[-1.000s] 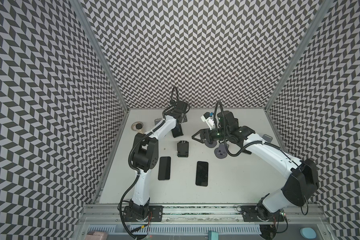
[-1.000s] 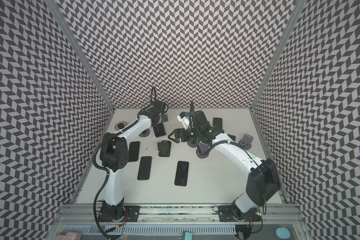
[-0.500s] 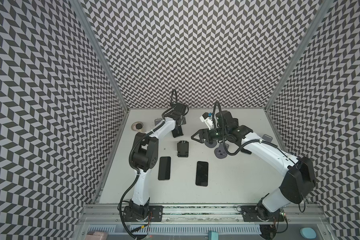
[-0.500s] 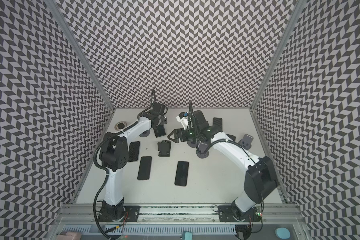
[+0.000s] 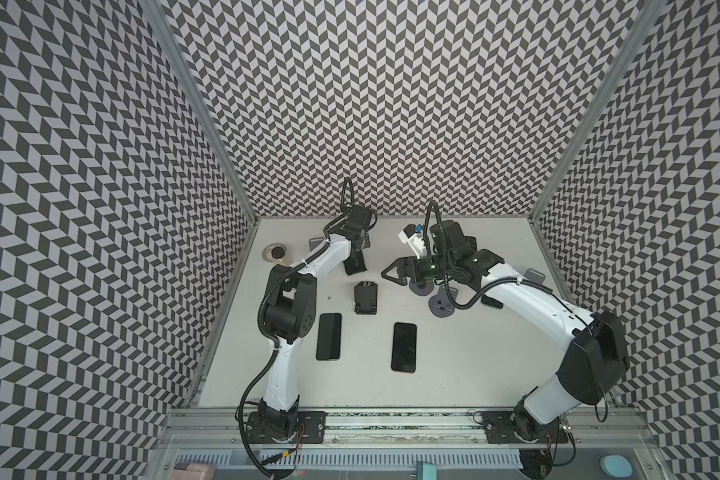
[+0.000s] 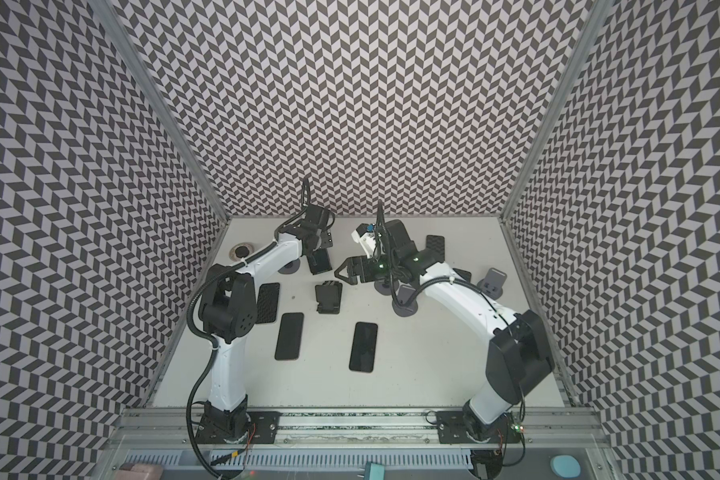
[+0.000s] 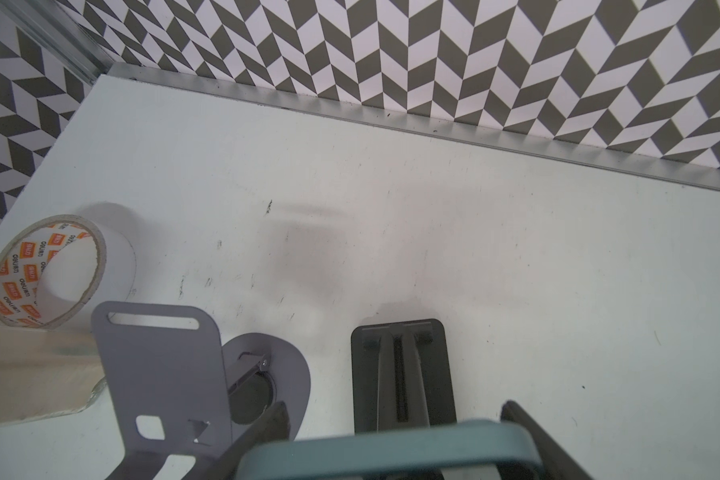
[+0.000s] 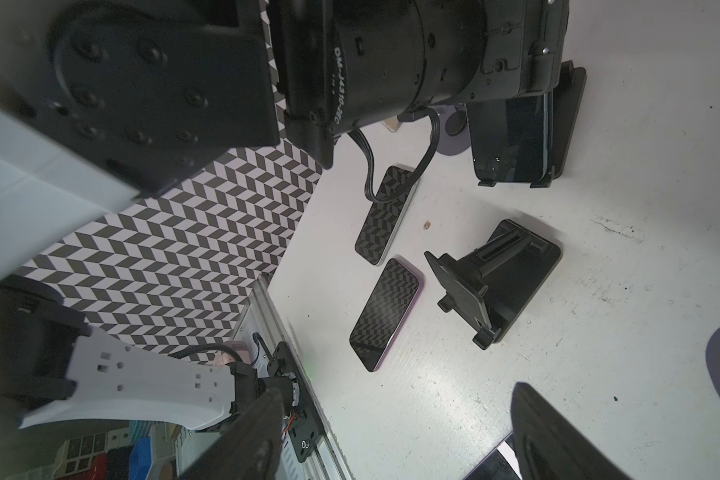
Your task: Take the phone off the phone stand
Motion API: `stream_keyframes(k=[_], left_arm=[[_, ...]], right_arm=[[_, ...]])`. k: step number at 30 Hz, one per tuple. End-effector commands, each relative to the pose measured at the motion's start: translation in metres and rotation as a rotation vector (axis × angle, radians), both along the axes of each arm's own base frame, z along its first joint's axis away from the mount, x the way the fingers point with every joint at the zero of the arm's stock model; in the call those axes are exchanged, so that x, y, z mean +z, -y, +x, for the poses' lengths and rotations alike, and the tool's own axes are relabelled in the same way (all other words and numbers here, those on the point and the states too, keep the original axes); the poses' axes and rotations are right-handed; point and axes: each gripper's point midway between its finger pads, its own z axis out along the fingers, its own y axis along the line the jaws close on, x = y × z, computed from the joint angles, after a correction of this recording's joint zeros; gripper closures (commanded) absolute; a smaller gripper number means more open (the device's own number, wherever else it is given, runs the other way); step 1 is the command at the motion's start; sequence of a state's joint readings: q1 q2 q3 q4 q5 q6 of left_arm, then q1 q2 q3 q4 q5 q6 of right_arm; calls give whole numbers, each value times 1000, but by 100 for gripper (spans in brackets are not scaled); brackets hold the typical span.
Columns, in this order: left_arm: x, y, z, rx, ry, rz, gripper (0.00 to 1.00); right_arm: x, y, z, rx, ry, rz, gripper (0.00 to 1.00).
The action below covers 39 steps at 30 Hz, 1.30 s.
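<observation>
So the left gripper (image 7: 395,405) is way narrower than a second ago, straddling the phone (image 7: 391,449) propped on the black phone stand (image 7: 400,365). Can't tell if it's clamped yet. Grasp step, I'd say. Next: squeeze, lift straight up (right gripper (image 8: 398,388) hangs wide, empty).

six phone stands (image 6: 328,296), at least five phones (image 6: 362,347), one tape roll (image 7: 119,262)

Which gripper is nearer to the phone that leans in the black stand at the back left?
Left. The left gripper is at the phone, a finger on each side of its top edge. The right gripper hangs open to its side, clearly apart.
</observation>
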<state>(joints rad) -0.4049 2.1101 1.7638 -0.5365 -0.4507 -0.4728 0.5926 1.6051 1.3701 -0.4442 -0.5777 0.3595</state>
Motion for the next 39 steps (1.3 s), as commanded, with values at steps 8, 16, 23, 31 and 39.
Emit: stream_keyframes(k=[8, 16, 23, 31, 39], left_arm=[[8, 0, 3, 20, 34, -46, 29], [13, 0, 1, 21, 48, -67, 31], [23, 2, 1, 24, 78, -101, 33], [33, 1, 1, 21, 99, -112, 34], [44, 1, -1, 11, 126, -120, 36]], right_arm=[[11, -6, 2, 18, 30, 24, 17], [12, -5, 1, 13, 32, 27, 17], [15, -5, 0, 11, 31, 31, 17], [16, -5, -1, 9, 33, 34, 18], [17, -8, -3, 14, 30, 35, 18]])
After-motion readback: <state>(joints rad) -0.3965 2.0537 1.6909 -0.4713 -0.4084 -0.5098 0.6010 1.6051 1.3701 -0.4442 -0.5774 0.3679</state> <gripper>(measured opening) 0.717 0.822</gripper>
